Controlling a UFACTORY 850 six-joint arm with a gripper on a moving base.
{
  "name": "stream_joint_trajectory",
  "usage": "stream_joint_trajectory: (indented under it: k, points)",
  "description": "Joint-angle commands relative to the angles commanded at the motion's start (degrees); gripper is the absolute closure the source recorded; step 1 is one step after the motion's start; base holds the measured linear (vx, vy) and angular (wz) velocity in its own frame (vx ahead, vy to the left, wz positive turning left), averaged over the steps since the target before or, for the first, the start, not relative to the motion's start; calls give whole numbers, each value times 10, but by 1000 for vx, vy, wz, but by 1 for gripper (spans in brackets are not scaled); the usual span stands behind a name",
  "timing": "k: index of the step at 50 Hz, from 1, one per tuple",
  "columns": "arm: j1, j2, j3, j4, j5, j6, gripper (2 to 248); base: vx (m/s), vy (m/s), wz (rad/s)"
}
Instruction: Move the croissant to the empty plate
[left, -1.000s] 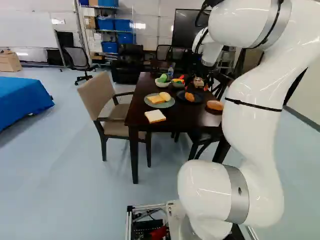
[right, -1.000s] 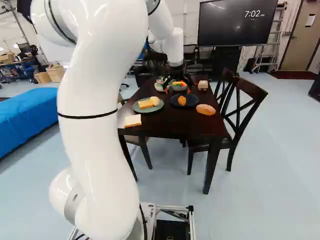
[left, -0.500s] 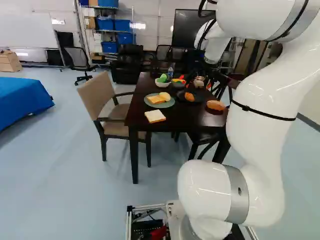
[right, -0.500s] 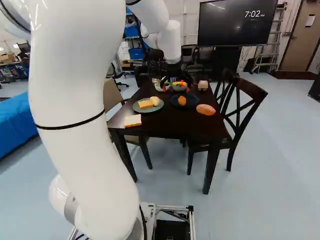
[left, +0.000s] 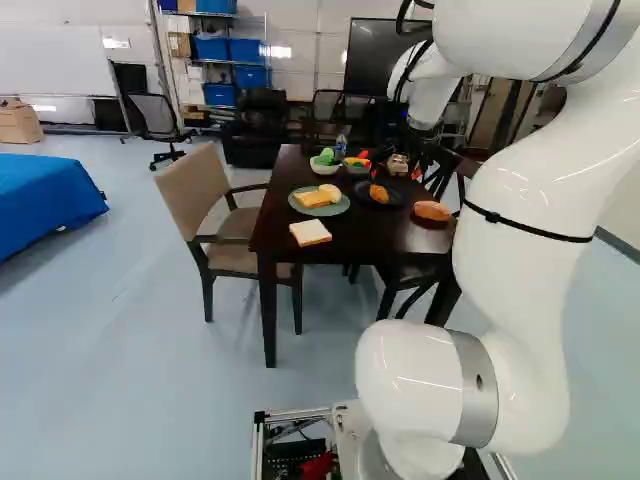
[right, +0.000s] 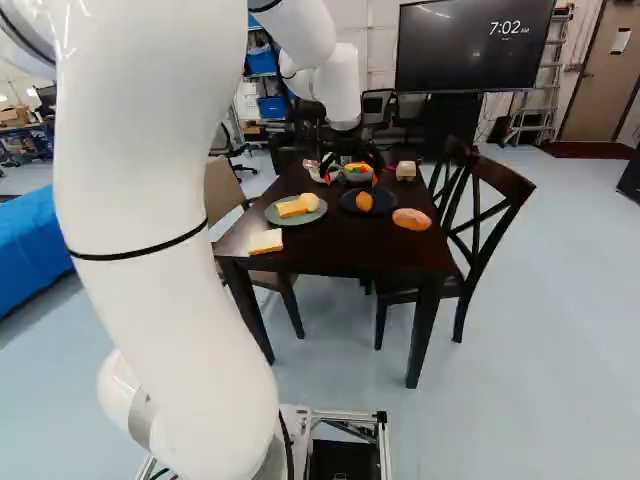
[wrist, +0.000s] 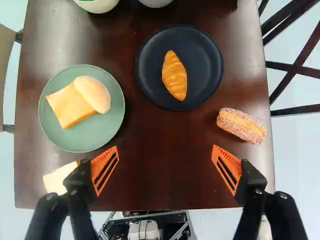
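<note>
The gripper (right: 350, 178) hangs over the far part of the dark table in the right base view. Seen from the wrist, the gripper (wrist: 165, 159) is open, its orange pads wide apart with only bare tabletop between them. The croissant (wrist: 174, 75) lies on a dark blue plate (wrist: 203, 80), ahead of the fingers and below their height. A green plate (wrist: 51, 128) beside it, ahead of one finger, bears a toast-like slice (wrist: 69, 106) and a round bun (wrist: 93, 93).
A sprinkled long bun (wrist: 241, 125) lies on the table (wrist: 165, 190) near its side edge. A white bread slice (left: 310, 233) sits by the near edge. Bowls (left: 325, 166) stand farther back. Chairs (right: 487, 210) flank the table.
The arm's upper links have shifted, rightward in the left base view and leftward in the right one, mostly in the earlier half second. The base, plates and croissant have stayed put.
</note>
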Motion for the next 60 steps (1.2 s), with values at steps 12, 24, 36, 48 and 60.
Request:
stream_joint_trajectory:
  k: [12, 24, 36, 48, 60]
  points:
    - [5, 8, 19, -2, 24, 5, 3, 0, 0, 0]
    - [13, 20, 46, -6, 58, 12, 3, 0, 0, 0]
    - [22, 34, 80, -10, 101, 20, 3, 0, 0, 0]
    - [34, 52, 122, -15, 154, 31, 3, 0, 0, 0]
    - [47, 73, 171, -21, 215, 44, 3, 0, 0, 0]
